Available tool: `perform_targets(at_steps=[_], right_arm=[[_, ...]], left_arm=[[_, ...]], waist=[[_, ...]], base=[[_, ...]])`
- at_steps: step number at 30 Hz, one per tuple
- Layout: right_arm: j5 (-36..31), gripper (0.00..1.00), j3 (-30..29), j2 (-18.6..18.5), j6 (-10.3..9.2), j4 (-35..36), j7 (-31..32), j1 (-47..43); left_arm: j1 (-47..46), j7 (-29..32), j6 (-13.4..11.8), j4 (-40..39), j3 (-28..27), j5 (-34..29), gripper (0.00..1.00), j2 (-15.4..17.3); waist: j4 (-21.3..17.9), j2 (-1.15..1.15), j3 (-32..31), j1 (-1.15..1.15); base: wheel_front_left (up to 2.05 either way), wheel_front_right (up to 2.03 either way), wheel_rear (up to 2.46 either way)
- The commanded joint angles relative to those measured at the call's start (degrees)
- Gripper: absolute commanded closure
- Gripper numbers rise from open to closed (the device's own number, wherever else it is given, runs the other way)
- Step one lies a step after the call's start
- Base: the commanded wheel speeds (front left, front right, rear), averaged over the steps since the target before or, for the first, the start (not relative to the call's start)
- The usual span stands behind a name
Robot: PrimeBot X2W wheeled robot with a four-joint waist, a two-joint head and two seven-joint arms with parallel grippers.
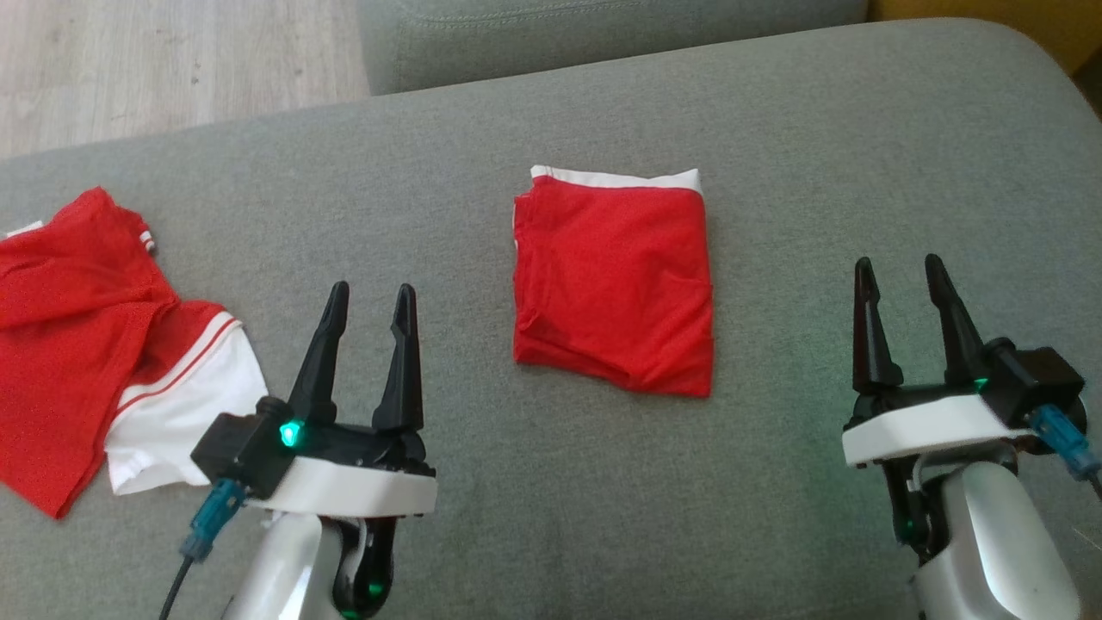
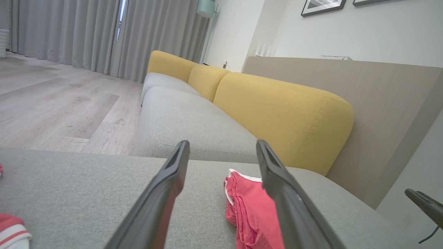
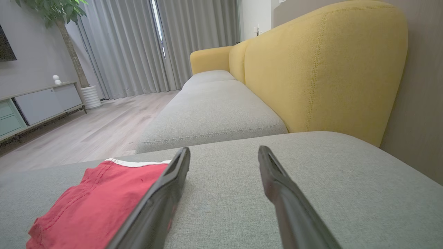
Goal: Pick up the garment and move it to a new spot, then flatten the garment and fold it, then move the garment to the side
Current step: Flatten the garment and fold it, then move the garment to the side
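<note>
Left pincer (image 1: 372,291) and right pincer (image 1: 898,261) gape apart, flanking folded red garment (image 1: 613,284) on grey sofa (image 1: 775,129).

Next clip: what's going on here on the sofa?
A two-armed robot faces a grey sofa cushion. A red garment lies folded on it between the arms. The left pincer and right pincer are both open and empty, either side of it. A second red-and-white garment lies crumpled at its left.
</note>
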State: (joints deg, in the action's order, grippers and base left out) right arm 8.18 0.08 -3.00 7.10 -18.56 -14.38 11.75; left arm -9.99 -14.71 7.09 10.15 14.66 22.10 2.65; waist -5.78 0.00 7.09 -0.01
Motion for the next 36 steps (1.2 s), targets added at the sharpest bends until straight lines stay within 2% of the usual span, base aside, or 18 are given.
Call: perform_targets(at_steps=[1, 11, 19, 25, 35, 36], right_arm=[[0.3, 0.0, 1.7, 0.1, 0.39, 2.1, -0.6, 1.1], [0.3, 0.0, 1.3, 0.1, 0.39, 2.1, -0.6, 0.5], [-1.4, 0.0, 0.6, 0.1, 0.39, -0.2, -0.6, 2.1], [-1.3, 0.0, 1.5, 0.1, 0.39, -6.7, -0.4, 6.6], [3.0, 0.0, 3.8, 0.1, 0.39, -22.3, 5.3, 15.5], [3.0, 0.0, 3.8, 0.1, 0.39, -22.3, 5.3, 15.5]], left_arm=[[-1.0, -0.3, 0.2, -2.0, -2.2, -0.4, 0.0, 0.2], [-0.2, -0.3, 0.3, -2.3, -1.9, -0.3, 0.0, 0.2], [-1.2, -0.3, 0.4, -2.7, -0.7, -0.3, 0.0, 0.2], [-2.7, -0.3, 0.4, -2.7, 0.8, -0.1, 0.0, 0.2], [-4.1, -0.3, 0.4, -2.1, 3.1, 0.6, 0.0, 0.2], [-4.1, -0.3, 0.4, -2.1, 3.1, 0.6, 0.0, 0.2]], waist=[[-0.1, 0.0, -0.1, 0.01], [0.3, 0.0, -0.5, 0.01], [2.5, 0.0, 1.6, 0.01], [5.6, 0.0, 3.9, 0.01], [10.8, 0.0, 6.4, 0.01], [10.8, 0.0, 6.4, 0.01]], base=[[0.0, 0.0, 0.0], [0.0, 0.0, 0.0], [0.0, 0.0, 0.0], [0.0, 0.0, 0.0], [0.0, 0.0, 0.0], [0.0, 0.0, 0.0]])
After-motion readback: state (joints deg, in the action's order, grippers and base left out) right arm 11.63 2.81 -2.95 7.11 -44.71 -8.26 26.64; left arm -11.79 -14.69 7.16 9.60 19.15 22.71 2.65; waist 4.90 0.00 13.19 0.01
